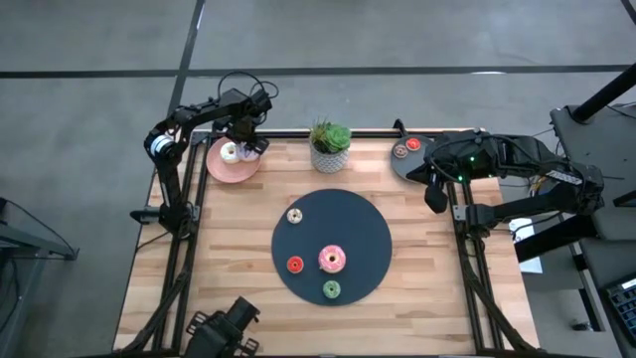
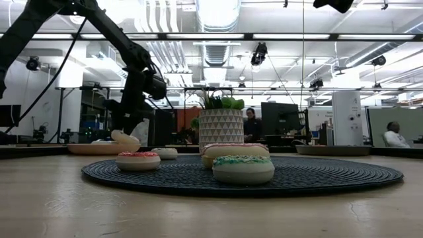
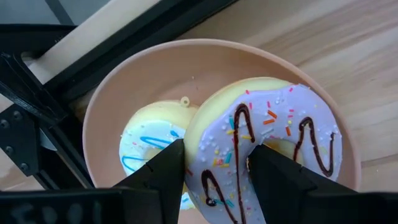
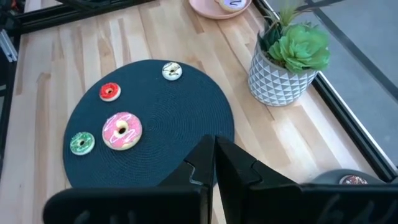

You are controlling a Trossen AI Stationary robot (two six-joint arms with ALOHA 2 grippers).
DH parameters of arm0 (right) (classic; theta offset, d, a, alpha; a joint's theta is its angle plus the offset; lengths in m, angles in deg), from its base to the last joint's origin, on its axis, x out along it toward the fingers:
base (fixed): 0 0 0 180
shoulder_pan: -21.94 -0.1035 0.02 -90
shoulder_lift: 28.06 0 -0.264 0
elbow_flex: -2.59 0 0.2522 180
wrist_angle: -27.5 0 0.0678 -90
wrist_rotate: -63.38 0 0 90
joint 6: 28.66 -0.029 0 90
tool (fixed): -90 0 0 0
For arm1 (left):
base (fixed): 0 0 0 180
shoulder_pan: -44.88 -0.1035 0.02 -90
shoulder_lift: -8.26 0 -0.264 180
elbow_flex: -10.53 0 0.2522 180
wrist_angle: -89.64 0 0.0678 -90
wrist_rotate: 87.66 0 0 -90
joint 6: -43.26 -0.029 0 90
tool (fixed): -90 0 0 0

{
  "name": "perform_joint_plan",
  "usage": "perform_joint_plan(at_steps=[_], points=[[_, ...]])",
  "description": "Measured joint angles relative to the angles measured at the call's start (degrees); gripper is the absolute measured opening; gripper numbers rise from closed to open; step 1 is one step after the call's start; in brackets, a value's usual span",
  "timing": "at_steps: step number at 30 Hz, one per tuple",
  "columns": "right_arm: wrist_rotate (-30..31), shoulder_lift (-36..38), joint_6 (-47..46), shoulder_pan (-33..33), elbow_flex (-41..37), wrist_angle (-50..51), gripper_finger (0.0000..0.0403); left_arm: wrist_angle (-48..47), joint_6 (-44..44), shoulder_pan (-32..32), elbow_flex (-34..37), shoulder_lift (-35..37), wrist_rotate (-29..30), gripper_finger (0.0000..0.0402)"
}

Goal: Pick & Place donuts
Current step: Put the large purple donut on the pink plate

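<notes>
My left gripper (image 1: 243,139) is at the far left over the pink plate (image 1: 224,171), shut on the purple-white frosted donut (image 3: 292,124). A white donut with blue lines (image 3: 149,140) lies flat in the same plate (image 3: 124,81). On the dark round disc (image 1: 363,224) lie the pink donut (image 1: 332,260), a red one (image 1: 295,265), a green one (image 1: 331,289) and a cream one (image 1: 294,216). The grey plate (image 1: 402,167) at the far right holds a red (image 1: 413,145) and a brown (image 1: 398,152) small donut. My right gripper (image 4: 214,158) is shut and hovers beside that plate. My left gripper pinches the purple-white donut's ring wall (image 3: 227,158) from above, one finger (image 3: 273,174) in its hole and the other (image 3: 165,171) outside, next to the white donut. The donut (image 2: 125,140) sits tilted over the pink plate (image 2: 92,149), partly overlapping the white donut.
A potted green plant (image 1: 330,147) in a white patterned pot stands at the far edge between the two plates. Black frame rails run along the table's far edge and sides. Bare wood lies around the disc, toward the near edge. People sit in the room beyond.
</notes>
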Motion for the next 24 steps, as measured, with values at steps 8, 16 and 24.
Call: perform_joint_plan(at_steps=[8,16,24], points=[[-0.02,0.00,0.00,0.00,0.00,-0.05,0.0009,-0.01,-0.18,0.00,0.89,0.00,0.02,0.0147],[-0.04,0.00,0.00,0.00,0.00,-0.09,0.0009,0.10,-0.40,0.00,1.62,0.00,0.04,0.0147],[-0.15,0.00,0.01,0.00,0.00,-0.09,0.0009,1.01,-0.99,0.00,1.62,0.00,0.06,0.0167]])
